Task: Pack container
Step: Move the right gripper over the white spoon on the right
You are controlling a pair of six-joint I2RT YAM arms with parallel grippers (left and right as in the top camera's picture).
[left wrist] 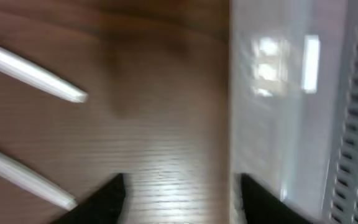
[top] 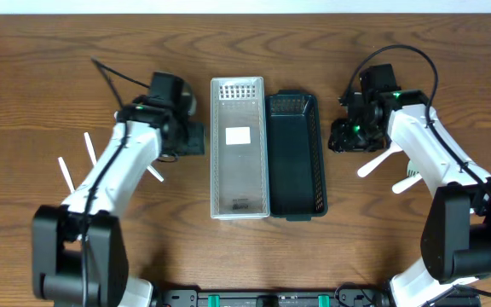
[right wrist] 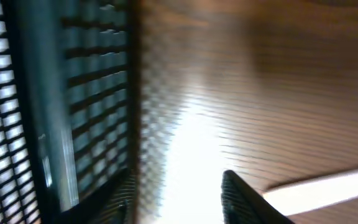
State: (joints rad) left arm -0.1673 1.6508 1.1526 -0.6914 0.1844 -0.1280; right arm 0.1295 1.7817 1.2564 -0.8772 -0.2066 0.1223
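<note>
Lying at the left, thin white sticks [top: 65,173] look light, stiff and slippery; pinch one at its middle. The left gripper [left wrist: 179,186] is spread wide, empty, beside the pale basket [top: 239,175]. A dark basket [top: 295,166] sits against it. The right gripper [right wrist: 176,186] is spread and empty too.

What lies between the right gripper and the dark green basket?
Nothing but a thin strip of bare table separates the right gripper from the dark green basket. This is clearest overhead, and the right wrist view agrees.
</note>
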